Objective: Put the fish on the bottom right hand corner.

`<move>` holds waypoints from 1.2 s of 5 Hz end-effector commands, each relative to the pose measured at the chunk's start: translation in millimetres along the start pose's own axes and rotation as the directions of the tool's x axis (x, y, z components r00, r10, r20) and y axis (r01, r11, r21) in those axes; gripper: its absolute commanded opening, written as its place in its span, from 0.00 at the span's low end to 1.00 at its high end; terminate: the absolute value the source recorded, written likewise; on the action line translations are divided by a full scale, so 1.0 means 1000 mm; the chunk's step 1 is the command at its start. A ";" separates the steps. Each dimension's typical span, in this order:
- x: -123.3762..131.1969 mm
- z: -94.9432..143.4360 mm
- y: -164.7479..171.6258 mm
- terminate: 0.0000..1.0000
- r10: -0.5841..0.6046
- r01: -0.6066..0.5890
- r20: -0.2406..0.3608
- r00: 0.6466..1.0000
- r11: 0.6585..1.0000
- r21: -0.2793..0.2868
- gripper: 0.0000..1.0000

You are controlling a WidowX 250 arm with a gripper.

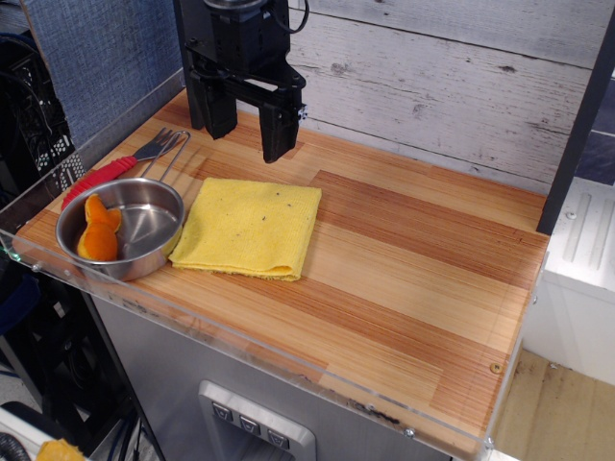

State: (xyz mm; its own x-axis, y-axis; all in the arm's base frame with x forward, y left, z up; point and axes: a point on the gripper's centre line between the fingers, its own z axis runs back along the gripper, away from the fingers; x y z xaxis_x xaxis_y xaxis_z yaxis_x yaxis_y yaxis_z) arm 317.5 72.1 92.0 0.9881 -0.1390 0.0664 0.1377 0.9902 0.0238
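Observation:
The orange fish (97, 230) lies inside the steel bowl (144, 213) at the table's left end, against the bowl's left wall. My black gripper (246, 123) hangs open and empty above the back left of the table, behind the yellow cloth and well apart from the fish. The bottom right hand corner (461, 384) of the striped wooden top, with its small screw hole (495, 367), lies bare at the near right, behind the clear acrylic edge.
A folded yellow cloth (250, 229) lies just right of the bowl. A fork with a red handle (120, 167) lies behind the bowl. A clear acrylic rim (288, 355) runs along the front and left edges. A plank wall stands behind.

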 end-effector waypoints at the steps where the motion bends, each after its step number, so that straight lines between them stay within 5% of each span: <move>1: 0.000 0.000 0.000 0.00 0.000 0.000 0.000 1.000 1.000 0.000 1.00; 3: -0.008 0.010 0.017 0.00 0.092 -0.092 -0.009 0.996 0.996 0.013 1.00; 4: -0.036 0.026 0.038 0.00 0.114 -0.114 -0.004 0.993 0.989 -0.095 1.00; 5: -0.069 0.031 0.058 0.00 0.084 -0.084 -0.007 0.996 0.987 -0.134 1.00; 6: -0.089 0.023 0.062 0.00 0.086 -0.091 -0.045 0.995 0.990 -0.108 1.00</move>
State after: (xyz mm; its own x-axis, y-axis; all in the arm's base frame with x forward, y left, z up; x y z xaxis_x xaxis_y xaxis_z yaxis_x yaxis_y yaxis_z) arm 234.8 143.3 94.1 0.9988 -0.0440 -0.0233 0.0411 0.9924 -0.1156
